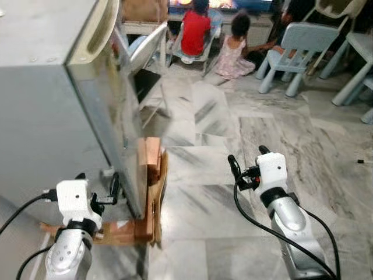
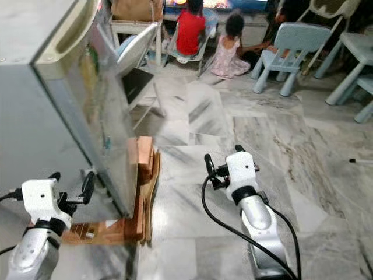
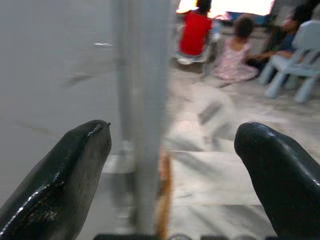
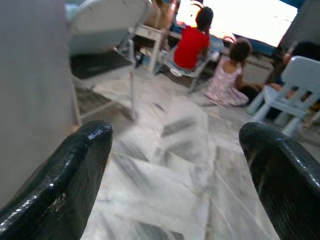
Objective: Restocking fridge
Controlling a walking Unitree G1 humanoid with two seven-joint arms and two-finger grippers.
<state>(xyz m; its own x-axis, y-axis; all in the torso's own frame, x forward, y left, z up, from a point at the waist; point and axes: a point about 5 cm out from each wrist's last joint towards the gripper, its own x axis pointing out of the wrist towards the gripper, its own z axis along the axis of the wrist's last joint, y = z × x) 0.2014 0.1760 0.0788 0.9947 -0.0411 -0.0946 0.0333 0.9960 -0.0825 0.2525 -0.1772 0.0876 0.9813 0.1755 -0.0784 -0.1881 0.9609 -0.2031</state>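
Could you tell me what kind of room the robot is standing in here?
Most likely a family living area at home. A grey fridge stands on a wooden base over marble floor, small pale-blue plastic chairs sit nearby, and people sit on the floor facing a bright screen.

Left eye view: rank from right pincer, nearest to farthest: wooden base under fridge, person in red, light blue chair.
From the right pincer:
1. Wooden base, on the floor to its left, under the fridge.
2. Light blue chair, far ahead, slightly right.
3. Person in red, far ahead, to the left; close to the chair's distance, so the ranking is tentative.
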